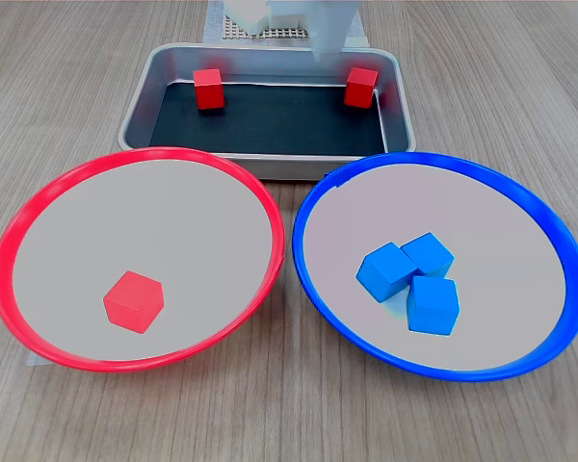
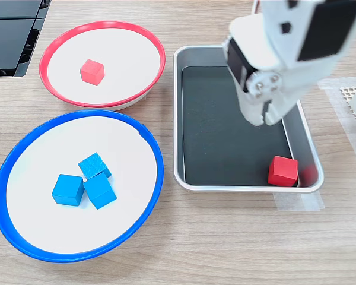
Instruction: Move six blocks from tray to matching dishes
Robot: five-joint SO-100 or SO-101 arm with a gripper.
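The white plastic robot arm (image 2: 285, 44) reaches in from about one o'clock in the second exterior view and hangs over the rectangular silver metal tray (image 2: 177, 119) with its black flat bottom; its gripper (image 2: 262, 113) points down over the tray's right half in that view, and I cannot tell whether the jaws are parted or closed, since the arm's body hides them. In the first exterior view only a pale blur of the arm shows at twelve o'clock, above the tray's far rim. Two small matte red cubes sit in the tray there, one at the far-left corner (image 1: 209, 89) and one at the far-right corner (image 1: 361, 87), well apart; the second exterior view shows just one of them, at the tray's five o'clock corner, touching the rim. The large round red-rimmed dish (image 1: 39, 207) holds a third red cube (image 1: 133, 301) at roughly seven o'clock of its pale inside. The blue-rimmed dish (image 1: 549, 226) just beside it holds three blue cubes (image 1: 409, 279) bunched together and touching, near its middle. All rests on a pale wood-grain table (image 1: 520, 87). A black flat object (image 2: 9, 35) lies at ten o'clock in the second exterior view.
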